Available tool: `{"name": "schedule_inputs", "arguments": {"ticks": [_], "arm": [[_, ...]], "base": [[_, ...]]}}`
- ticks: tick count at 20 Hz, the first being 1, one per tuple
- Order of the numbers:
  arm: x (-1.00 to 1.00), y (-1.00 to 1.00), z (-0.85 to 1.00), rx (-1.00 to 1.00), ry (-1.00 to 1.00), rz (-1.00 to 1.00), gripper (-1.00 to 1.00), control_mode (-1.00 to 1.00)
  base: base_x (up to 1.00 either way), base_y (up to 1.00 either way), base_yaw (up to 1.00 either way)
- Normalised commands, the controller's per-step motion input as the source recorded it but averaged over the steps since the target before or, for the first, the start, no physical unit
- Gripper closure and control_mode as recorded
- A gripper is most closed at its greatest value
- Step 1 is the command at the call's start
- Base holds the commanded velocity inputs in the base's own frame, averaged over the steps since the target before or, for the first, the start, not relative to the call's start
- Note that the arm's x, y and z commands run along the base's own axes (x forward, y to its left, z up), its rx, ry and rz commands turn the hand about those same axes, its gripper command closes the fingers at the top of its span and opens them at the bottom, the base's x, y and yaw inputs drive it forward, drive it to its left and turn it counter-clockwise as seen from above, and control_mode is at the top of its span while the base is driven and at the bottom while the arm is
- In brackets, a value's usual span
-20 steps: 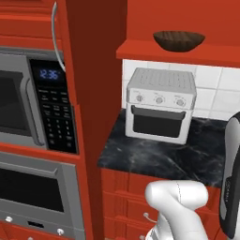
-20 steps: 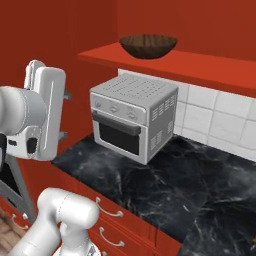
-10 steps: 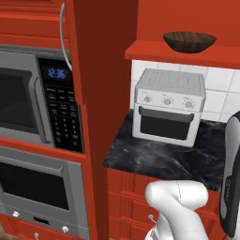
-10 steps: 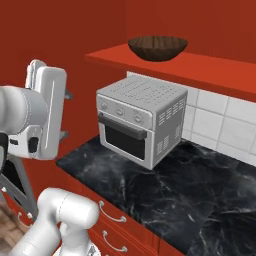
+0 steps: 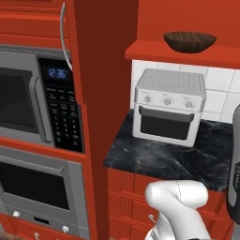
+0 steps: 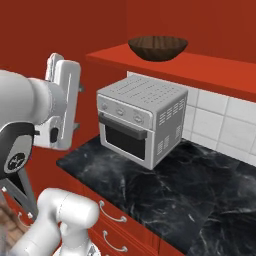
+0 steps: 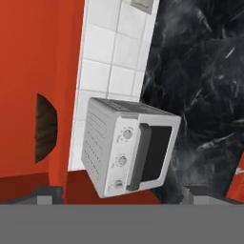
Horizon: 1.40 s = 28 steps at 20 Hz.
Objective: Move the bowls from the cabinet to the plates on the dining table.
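Observation:
The dark brown wooden bowl (image 5: 190, 41) (image 6: 158, 47) stands upright on the cabinet's red shelf (image 5: 154, 49) (image 6: 210, 70), above a toaster oven. In the rolled hand view the bowl (image 7: 45, 126) shows edge-on at the left. My gripper (image 6: 78, 107) (image 7: 125, 194) hangs open and empty, well in front of the shelf and lower than the bowl, its fingertips (image 7: 45, 194) far apart. The cream bowl, the plates and the dining table are out of view.
A silver toaster oven (image 5: 168, 108) (image 6: 142, 120) (image 7: 131, 145) sits on a black marble counter (image 5: 159, 159) (image 6: 200, 190) against white tiles (image 6: 220, 120). A microwave (image 5: 33, 103) and a built-in oven (image 5: 37, 187) fill the tall red unit at left, below a curved handle (image 5: 63, 33).
The whole scene has slid slightly to the right in both base views, so the camera has moved with the base. The arm has shifted its pose and the bowl has stayed on its shelf.

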Motion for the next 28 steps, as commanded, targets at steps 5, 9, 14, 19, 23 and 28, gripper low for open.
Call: {"name": "schedule_inputs", "arguments": {"ticks": [5, 9, 14, 19, 23, 28], "arm": [[0.53, -0.34, 0.27, 0.13, -0.04, 0.19, -1.00, -1.00], [0.46, -0.11, 0.18, 0.03, -0.06, 0.20, -1.00, -1.00], [0.38, -0.06, 0.15, 0.00, -0.05, 0.14, -1.00, -1.00], [0.34, 0.00, 0.20, -0.01, -0.08, 0.02, -1.00, -1.00], [0.38, -0.01, 0.25, -0.03, -0.07, 0.00, -1.00, -1.00], [0.40, -0.05, 0.18, -0.03, -0.03, 0.01, -1.00, -1.00]], "base": [[0.00, 0.00, 0.00], [0.00, 0.00, 0.00], [0.00, 0.00, 0.00], [0.00, 0.00, 0.00], [0.00, 0.00, 0.00], [0.00, 0.00, 0.00]]}}
